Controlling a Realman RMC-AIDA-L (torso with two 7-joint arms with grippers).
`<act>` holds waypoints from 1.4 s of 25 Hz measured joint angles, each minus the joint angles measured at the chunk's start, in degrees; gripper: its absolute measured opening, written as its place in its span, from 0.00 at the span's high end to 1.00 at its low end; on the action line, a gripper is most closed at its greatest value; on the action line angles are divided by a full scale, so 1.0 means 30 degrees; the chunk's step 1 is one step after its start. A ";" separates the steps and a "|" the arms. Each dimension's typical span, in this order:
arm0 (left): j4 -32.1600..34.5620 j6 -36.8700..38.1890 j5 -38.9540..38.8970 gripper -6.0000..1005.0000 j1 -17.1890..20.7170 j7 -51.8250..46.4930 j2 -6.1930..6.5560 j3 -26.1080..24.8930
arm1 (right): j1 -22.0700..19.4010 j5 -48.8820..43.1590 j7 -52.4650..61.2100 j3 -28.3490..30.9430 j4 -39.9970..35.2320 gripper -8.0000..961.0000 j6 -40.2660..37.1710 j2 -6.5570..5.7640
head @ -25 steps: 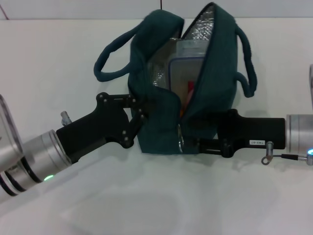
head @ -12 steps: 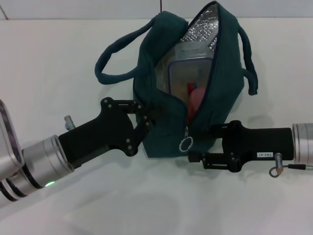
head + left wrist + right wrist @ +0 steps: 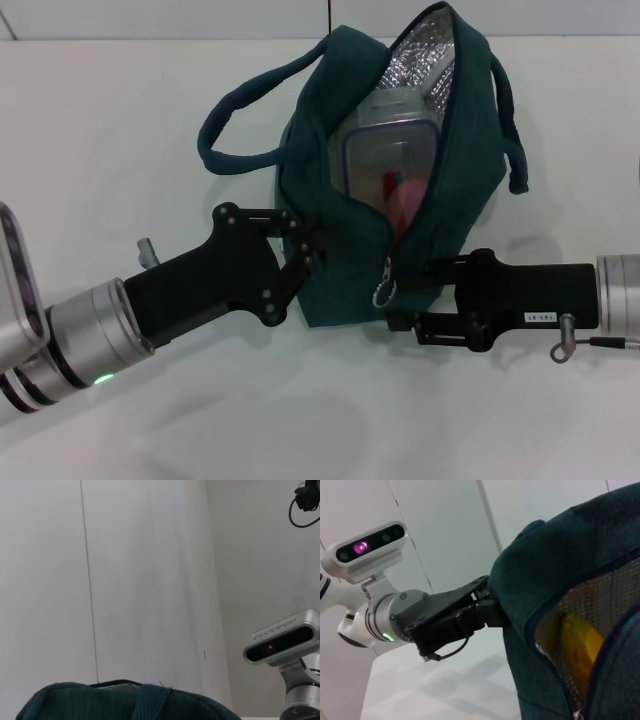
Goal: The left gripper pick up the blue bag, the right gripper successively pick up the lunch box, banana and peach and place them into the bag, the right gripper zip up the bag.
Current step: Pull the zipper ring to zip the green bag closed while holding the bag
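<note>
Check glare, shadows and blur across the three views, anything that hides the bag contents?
Head view: even light, soft shadows under both arms, foil lining of the blue bag glints but the lunch box stays readable. Left wrist view: mostly plain wall, only the bag's top edge shows. Right wrist view: close-up bag fabric, the banana visible in shade inside.

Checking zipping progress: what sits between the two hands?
In the head view, the blue bag, unzipped, sits between the left hand and right hand.
</note>
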 joint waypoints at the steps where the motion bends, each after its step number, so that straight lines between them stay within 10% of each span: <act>1: 0.0000 0.0003 -0.0019 0.95 -0.0001 0.0000 -0.0002 0.0004 | -0.0021 -0.0002 0.0027 0.0009 -0.0028 0.44 -0.0112 -0.0026; 29: 0.0001 -0.0149 -0.0140 0.95 -0.0206 0.0106 -0.0007 0.0018 | 0.1015 0.0146 0.0506 -0.1306 -0.0164 0.45 0.0901 0.0150; 35: 0.0000 -0.0200 -0.0141 0.95 -0.0205 0.0132 -0.0005 -0.0013 | 0.1015 0.0143 0.0519 -0.1234 -0.0091 0.69 0.1139 0.0121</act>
